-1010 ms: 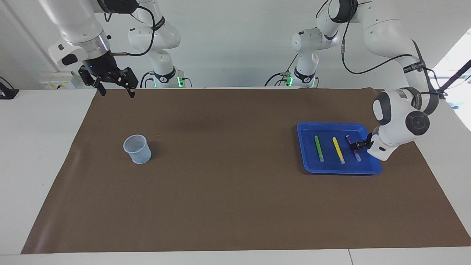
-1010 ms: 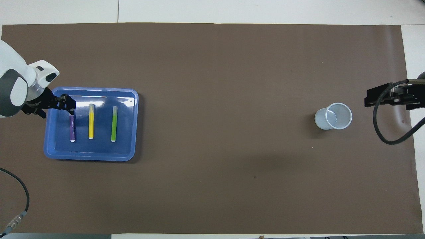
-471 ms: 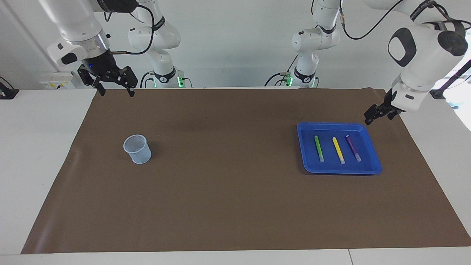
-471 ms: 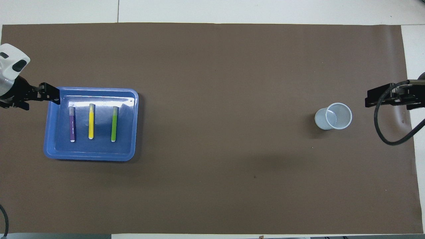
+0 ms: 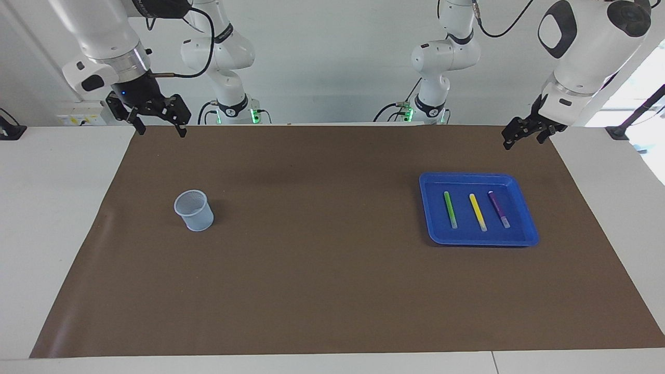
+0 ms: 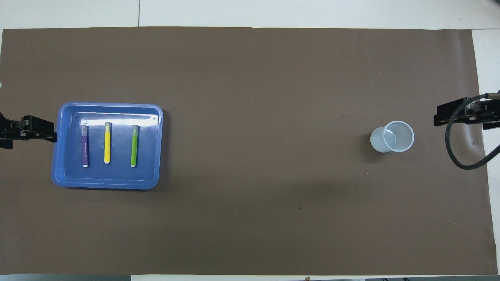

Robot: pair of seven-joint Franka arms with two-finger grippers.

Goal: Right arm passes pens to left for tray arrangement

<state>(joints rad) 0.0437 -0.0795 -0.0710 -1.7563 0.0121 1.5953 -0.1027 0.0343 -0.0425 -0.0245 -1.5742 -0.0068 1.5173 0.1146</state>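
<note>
Lying side by side in tray (image 5: 529, 235): green, yellow, purple pens (image 5: 476, 211). Left gripper (image 5: 524, 133) and right gripper (image 5: 156, 120) hang raised, jaws apart, empty.

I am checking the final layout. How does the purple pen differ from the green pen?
The purple pen lies nearest the left arm's end of the tray; the green pen lies at the other end of the row, with the yellow pen between them. The purple pen is darker and has a greyish top end; the green pen's is pale green. Both lie flat and parallel, and no gripper touches them.
</note>
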